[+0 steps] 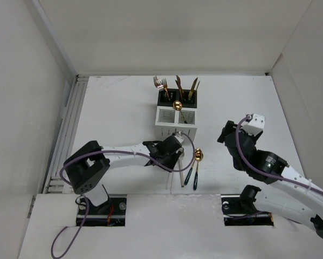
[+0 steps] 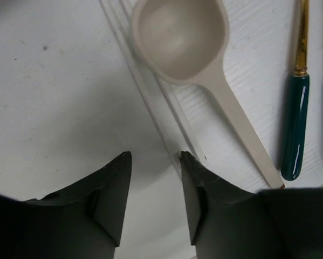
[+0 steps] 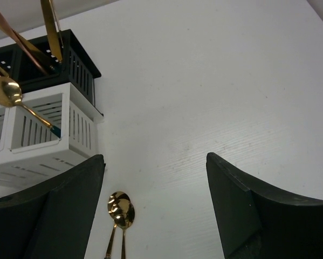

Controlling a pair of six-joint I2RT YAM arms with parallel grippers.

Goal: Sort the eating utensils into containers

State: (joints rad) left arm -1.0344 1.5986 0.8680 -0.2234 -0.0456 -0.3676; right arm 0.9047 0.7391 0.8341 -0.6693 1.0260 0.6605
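Left gripper (image 2: 155, 156) is spread and empty just beside the cream spoon (image 2: 183, 43) near the surface's near edge, so we should shift onto the thin clear stick beside it, straddle it squarely, then close; right gripper (image 3: 155, 156) hangs spread.

A robot lab cell — white panel walls (image 1: 166, 32) enclose the tabletop (image 1: 123, 108).

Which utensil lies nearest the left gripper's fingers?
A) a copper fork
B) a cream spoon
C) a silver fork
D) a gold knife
B: in the left wrist view the cream spoon lies just ahead of the left gripper, whose fingers are apart and hold nothing.
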